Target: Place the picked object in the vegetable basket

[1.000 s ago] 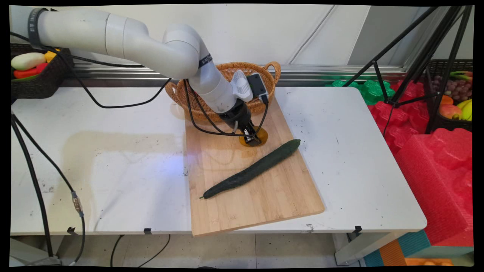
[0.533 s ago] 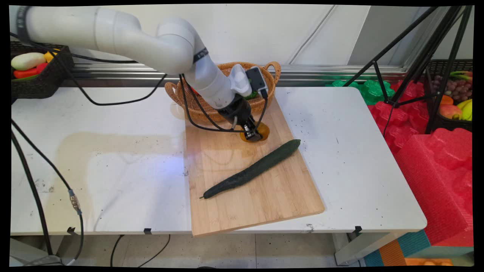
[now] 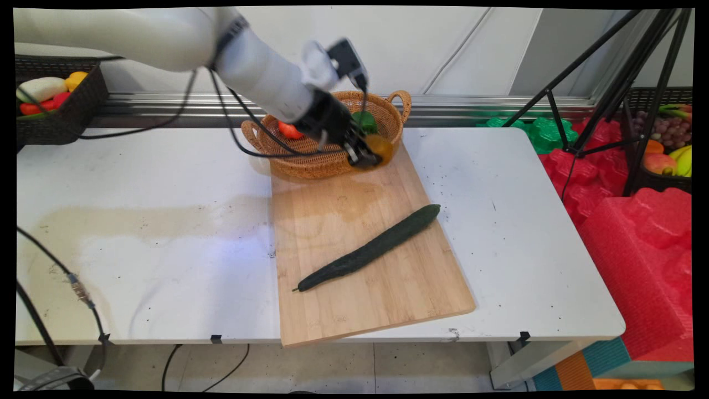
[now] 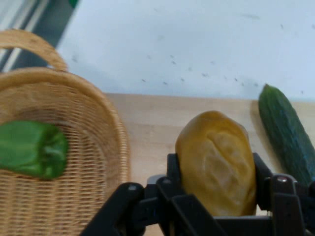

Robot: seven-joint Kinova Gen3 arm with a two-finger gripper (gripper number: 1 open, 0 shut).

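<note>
The gripper [image 3: 366,158] was clamped on a yellow-brown potato [image 4: 217,162], held clear above the cutting board [image 3: 365,266] beside the wicker basket [image 3: 310,160], so the 2 fingers alone bore it.

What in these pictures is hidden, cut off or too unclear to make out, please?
- Potato: its lower part is hidden by the gripper in the hand view.
- Wicker basket: the arm covers part of its inside in the main view; a tomato and green pepper show.
- Cucumber: cut off by the hand view's right edge.
</note>
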